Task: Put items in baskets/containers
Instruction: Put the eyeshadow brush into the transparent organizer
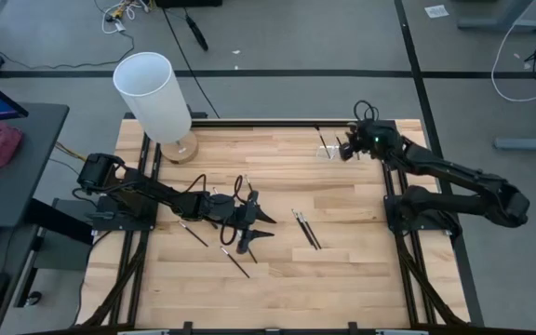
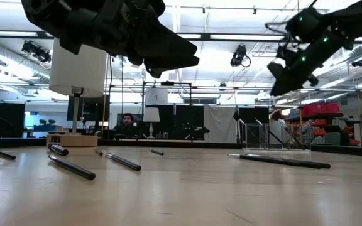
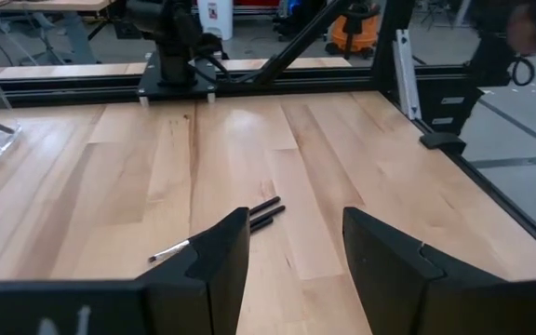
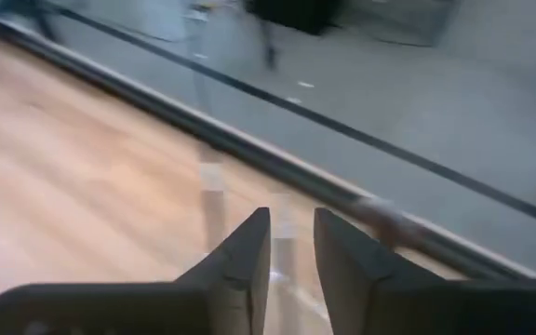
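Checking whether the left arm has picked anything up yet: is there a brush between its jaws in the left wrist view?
No. The left gripper has open jaws with only bare wood between them; three brushes lie beyond.

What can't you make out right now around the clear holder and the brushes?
- Clear holder: its contents; too small in the high view, blurred in the right wrist view.
- Right gripper: whether it holds a brush; motion blur.
- Brushes: full count; the left gripper hides some in the high view.
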